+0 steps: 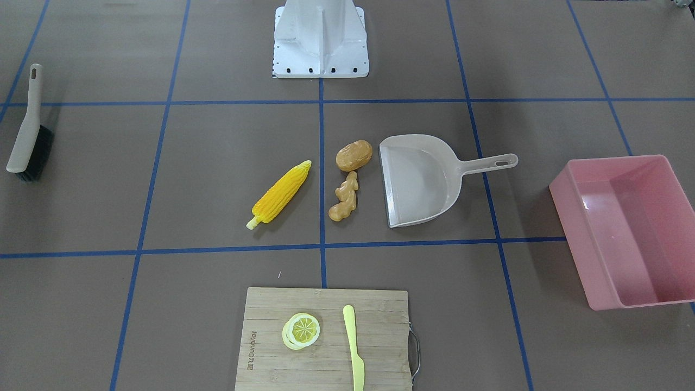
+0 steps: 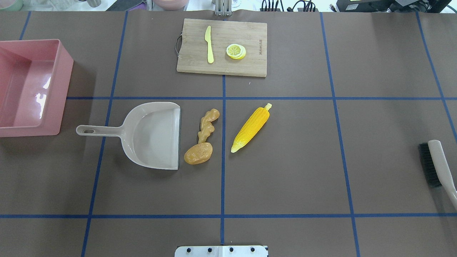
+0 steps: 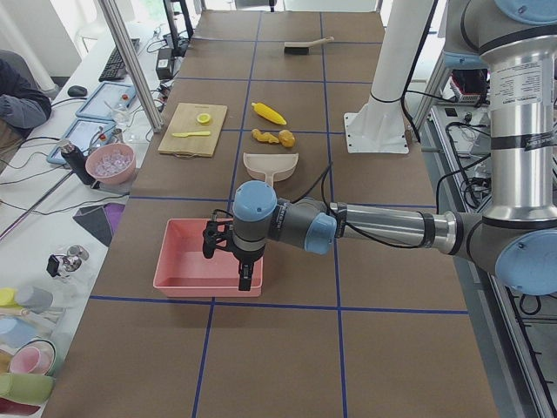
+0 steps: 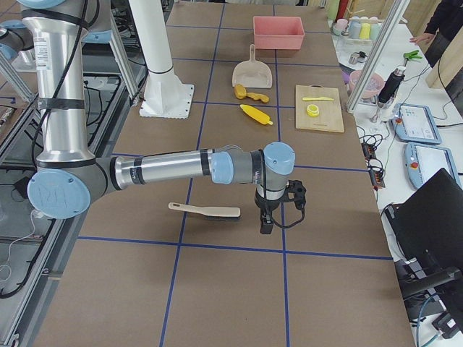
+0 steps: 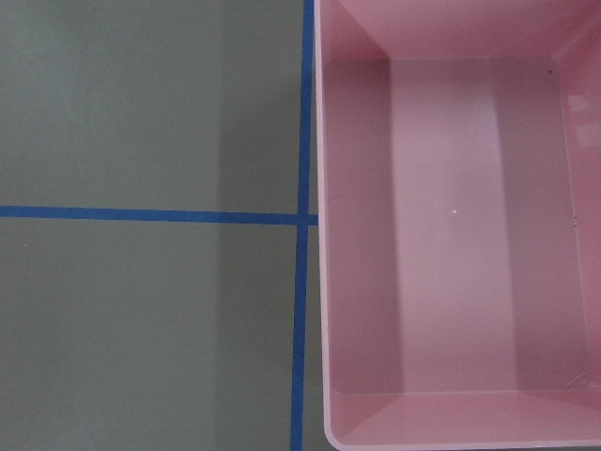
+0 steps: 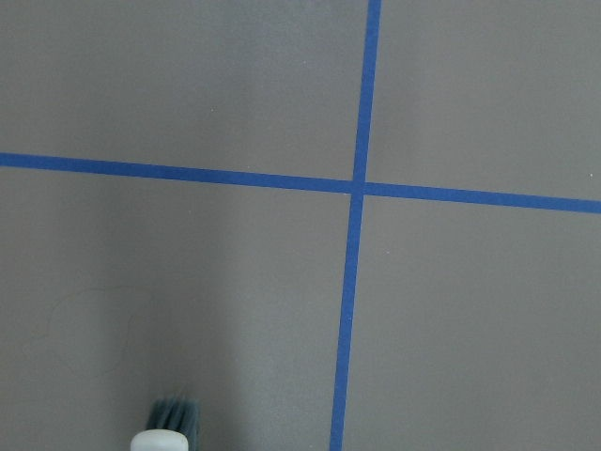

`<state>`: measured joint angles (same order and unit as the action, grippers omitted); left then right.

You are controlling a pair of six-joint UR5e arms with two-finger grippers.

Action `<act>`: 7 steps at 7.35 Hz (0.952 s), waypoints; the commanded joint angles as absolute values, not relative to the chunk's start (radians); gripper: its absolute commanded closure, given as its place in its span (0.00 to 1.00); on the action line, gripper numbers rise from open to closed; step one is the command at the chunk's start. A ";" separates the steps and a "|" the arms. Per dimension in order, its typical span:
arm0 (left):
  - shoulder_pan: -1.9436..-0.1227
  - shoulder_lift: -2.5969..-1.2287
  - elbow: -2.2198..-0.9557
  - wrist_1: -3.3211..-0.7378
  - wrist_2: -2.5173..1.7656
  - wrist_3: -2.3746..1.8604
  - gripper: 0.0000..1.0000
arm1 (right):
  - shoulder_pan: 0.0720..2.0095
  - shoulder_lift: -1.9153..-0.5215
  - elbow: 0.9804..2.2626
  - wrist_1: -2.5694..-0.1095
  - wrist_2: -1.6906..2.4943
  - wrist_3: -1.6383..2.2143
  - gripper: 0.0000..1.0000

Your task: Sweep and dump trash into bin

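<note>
You work on a brown table (image 2: 285, 178) marked into a grid with blue tape lines (image 2: 223, 178). Near its centre you find a beige dustpan (image 2: 151, 135) lying flat, its handle pointing toward the pink bin (image 2: 28, 131), which sits at the robot's left end of the table. Just beside the dustpan's open edge lie the potato (image 2: 198, 153) and the ginger root (image 2: 207, 125), end to end. The corn cob (image 2: 250, 127) lies apart from them, across one tape line. A wooden cutting board (image 2: 250, 32) rests at the far side from the robot. A hand brush (image 2: 438, 160) lies at the robot's right end. The robot's white base plate (image 2: 221, 251) stands on the near edge.
</note>
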<state>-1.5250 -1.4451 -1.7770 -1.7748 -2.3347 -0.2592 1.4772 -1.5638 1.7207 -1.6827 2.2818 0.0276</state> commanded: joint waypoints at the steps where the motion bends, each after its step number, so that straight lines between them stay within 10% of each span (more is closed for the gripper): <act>1: -1.525 -1.445 -1.778 -1.775 -2.335 -0.259 0.01 | 1.479 -1.566 1.723 -1.683 2.286 0.026 0.00; 7: -1.520 -1.457 -1.813 -1.775 -2.336 -0.261 0.01 | 1.493 -1.575 1.738 -1.681 2.276 0.028 0.00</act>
